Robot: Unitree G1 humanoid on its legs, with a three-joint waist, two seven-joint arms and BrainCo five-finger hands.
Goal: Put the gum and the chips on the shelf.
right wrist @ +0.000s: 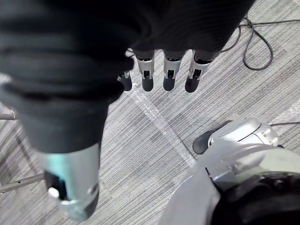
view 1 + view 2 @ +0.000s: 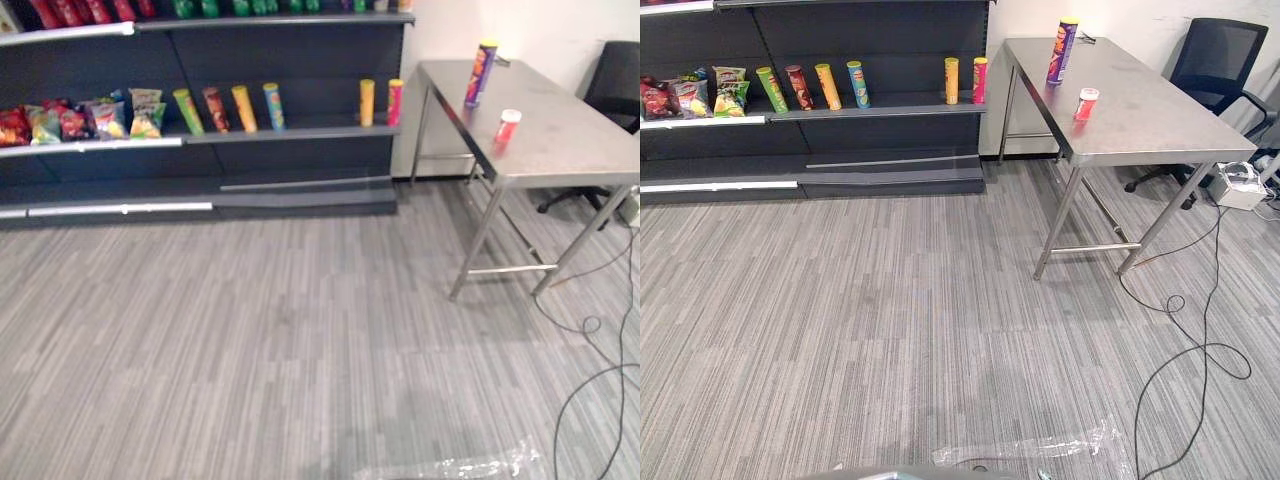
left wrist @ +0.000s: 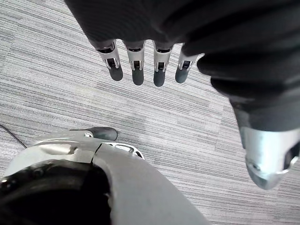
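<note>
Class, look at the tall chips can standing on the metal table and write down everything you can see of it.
The chips can is a tall, slim tube, mostly purple with red and yellow print and a yellow top; it looks like cardboard. It stands upright, apparently closed, on the far part of the steel table, close to its left edge. Only the table top touches it. The small red-and-white gum tub stands apart from it, nearer the robot.
</note>
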